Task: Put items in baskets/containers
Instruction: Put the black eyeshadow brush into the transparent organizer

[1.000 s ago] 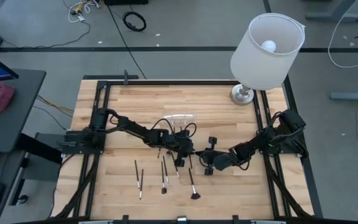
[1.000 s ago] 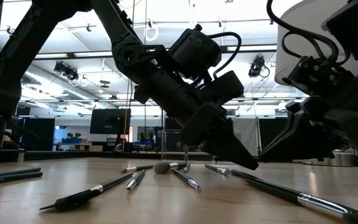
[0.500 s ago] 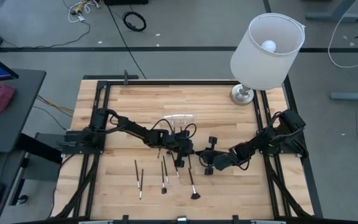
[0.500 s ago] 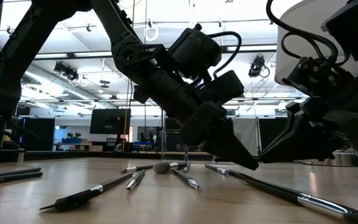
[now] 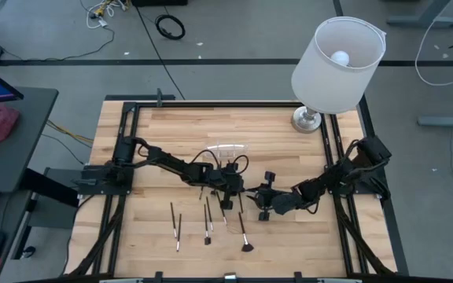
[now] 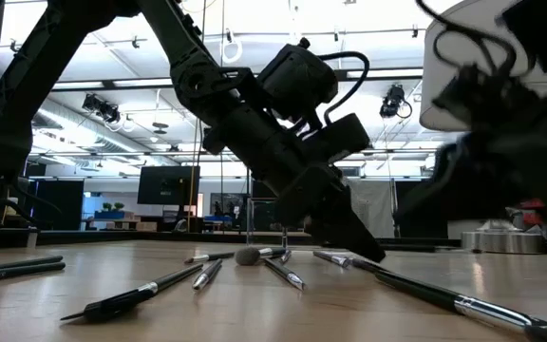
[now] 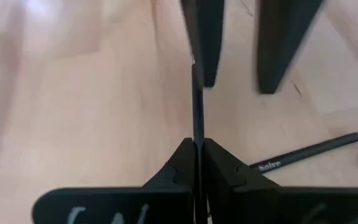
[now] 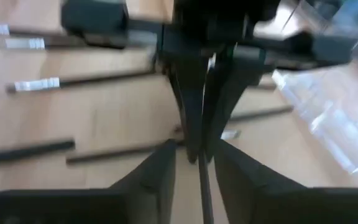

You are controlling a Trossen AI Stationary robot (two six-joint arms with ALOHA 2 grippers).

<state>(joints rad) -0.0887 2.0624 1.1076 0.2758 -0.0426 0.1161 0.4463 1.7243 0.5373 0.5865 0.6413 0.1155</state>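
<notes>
A thin dark brush (image 7: 195, 106) is held just above the wooden table near its middle, with my left gripper (image 7: 196, 144) (image 5: 238, 190) shut on it. My right gripper (image 8: 197, 155) (image 5: 256, 196) faces it from the table's right, open. Its two fingers (image 7: 205, 43) stand on either side of the brush's far part, and I cannot tell whether one touches it. The clear container (image 5: 226, 149) (image 8: 328, 118) lies on its side behind the grippers. Several other brushes (image 5: 208, 222) (image 6: 150, 290) lie flat on the table toward its near edge. My left gripper pinches the brush's dark handle (image 7: 195, 134) between its two fingertips. The fingers come slanting down from the table's left and lie along the brush. The brush sticks out ahead of the fingertips, toward the right gripper.
A lamp with a white shade (image 5: 338, 63) stands on its metal base (image 5: 307, 119) at the table's far right corner. A long brush (image 6: 444, 299) lies close to the low camera. Bare wood (image 5: 211, 126) lies behind the container and along the left side.
My right arm has begun to move and shows blurred in the low view. My left gripper has stayed over the same spot, its tip shifted a little.
</notes>
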